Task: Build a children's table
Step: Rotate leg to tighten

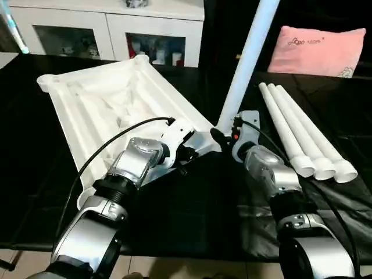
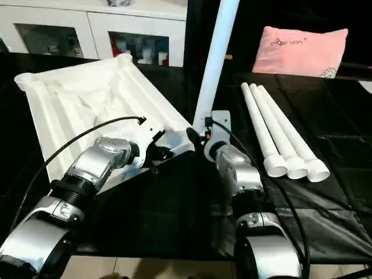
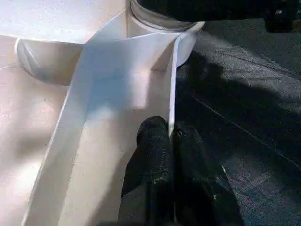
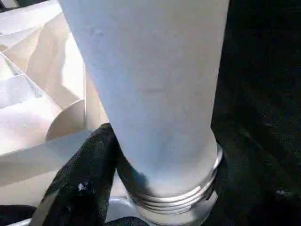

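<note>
Here, leg (image 4: 150,94) between right pincer (image 4: 155,188) fingers.

- A lived-in home room, by the look of it.
- A white cabinet (image 1: 110,26) with glass doors holds small keepsakes.
- A pink pillow (image 1: 318,51) lies behind the black-draped table (image 1: 192,203).

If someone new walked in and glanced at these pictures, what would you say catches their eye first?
Probably the single white leg standing up from the near right corner socket of the upturned tabletop, with the right gripper around its base. The left gripper pinches the tabletop's rim beside that corner, fingers shut. Three spare legs lie side by side on the black cloth to the right, below a pink pillow.
</note>
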Controlling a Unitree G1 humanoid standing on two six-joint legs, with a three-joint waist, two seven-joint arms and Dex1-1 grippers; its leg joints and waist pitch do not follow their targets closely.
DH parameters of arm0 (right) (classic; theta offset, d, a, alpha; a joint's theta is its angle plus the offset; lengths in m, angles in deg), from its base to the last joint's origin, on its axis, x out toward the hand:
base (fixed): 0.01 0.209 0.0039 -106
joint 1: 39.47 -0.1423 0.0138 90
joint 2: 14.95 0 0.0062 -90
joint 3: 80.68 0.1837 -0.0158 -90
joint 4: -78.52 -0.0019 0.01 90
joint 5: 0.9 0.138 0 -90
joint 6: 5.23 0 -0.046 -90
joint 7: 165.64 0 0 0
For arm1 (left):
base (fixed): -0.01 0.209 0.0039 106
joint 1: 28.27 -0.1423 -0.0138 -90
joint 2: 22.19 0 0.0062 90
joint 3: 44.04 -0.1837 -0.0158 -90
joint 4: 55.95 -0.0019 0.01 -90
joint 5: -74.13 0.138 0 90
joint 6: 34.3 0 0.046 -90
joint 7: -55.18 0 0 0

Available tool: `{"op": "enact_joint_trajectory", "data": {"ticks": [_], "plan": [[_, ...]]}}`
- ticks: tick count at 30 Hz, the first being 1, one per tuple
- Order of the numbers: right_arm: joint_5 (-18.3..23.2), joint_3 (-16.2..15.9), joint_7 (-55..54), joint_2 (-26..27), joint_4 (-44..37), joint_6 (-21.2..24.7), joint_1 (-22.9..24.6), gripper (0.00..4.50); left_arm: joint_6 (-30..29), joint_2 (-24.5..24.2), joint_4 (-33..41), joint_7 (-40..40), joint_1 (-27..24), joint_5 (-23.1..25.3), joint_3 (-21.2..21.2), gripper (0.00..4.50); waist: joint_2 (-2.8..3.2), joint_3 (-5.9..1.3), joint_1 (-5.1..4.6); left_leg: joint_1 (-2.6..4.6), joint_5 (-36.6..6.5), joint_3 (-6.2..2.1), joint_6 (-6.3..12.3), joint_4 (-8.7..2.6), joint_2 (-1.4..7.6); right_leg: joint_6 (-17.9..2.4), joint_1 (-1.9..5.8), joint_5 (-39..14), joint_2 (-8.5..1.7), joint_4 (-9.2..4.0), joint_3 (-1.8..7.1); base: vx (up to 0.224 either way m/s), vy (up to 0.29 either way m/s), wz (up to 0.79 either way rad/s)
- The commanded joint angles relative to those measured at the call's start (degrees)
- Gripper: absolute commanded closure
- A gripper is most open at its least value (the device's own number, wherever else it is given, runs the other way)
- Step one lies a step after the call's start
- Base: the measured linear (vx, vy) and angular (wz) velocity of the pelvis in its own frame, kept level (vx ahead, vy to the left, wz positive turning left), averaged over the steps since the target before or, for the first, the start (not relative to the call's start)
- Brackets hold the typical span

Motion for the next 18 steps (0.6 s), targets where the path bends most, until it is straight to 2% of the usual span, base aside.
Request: {"op": "enact_joint_trajectory", "data": {"ticks": [1,5,8,10,17,18], "plan": [[0.7,-3.2,2.8,3.5,2.4,1.6,0.6,0.92,1.7,2.3,3.1,-1.1,1.9,-1.4,-1.5,4.50,0.20,-4.02,0.54,0.47,-6.2,-0.78,3.73,-3.37,2.72,-13.8,3.72,-3.4,-5.37,-4.48,3.20,0.000,0.000,0.00],[-0.1,-3.7,3.9,2.0,1.3,-0.3,1.7,0.52,2.7,0.7,2.9,-1.7,1.2,-1.0,-1.5,4.50,0.21,-4.05,0.55,0.48,-6.1,-0.83,3.26,-3.44,2.81,-13.6,3.70,-3.2,-5.34,-4.34,3.26,0.000,0.000,0.00],[0.2,-4.9,9.9,-1.0,-3.2,-0.9,4.4,0.29,4.6,-2.0,2.7,-3.6,0.3,-0.4,-2.1,4.50,0.05,-4.09,0.73,0.37,-5.4,-0.77,4.08,-3.32,2.71,-13.4,3.89,-1.6,-5.29,-4.24,3.30,0.000,0.000,0.00],[1.0,-4.9,13.7,-3.2,-6.2,-1.6,6.3,0.08,6.7,-3.7,2.9,-5.6,-0.7,-0.3,-2.3,4.50,0.15,-4.11,0.85,0.37,-4.8,-0.80,4.79,-3.35,2.75,-13.6,3.86,-0.1,-5.22,-4.10,3.25,0.000,0.000,0.00],[2.7,-6.6,28.4,-12.3,-13.1,-3.0,11.9,0.08,9.1,-9.5,4.3,-13.2,-3.6,-0.8,-3.3,4.50,0.19,-3.79,1.11,0.42,-8.2,-0.81,3.97,-3.43,2.93,-12.7,3.75,-6.0,-5.37,-4.77,3.29,0.000,0.000,0.00],[3.5,-6.9,32.6,-14.8,-14.8,-3.1,13.2,0.08,10.3,-11.3,4.7,-16.2,-4.6,-0.9,-4.1,4.50,0.13,-3.74,1.12,0.38,-8.3,-0.83,3.80,-3.48,2.91,-12.6,3.70,-6.9,-5.35,-4.80,3.26,0.000,0.000,0.00]]}}
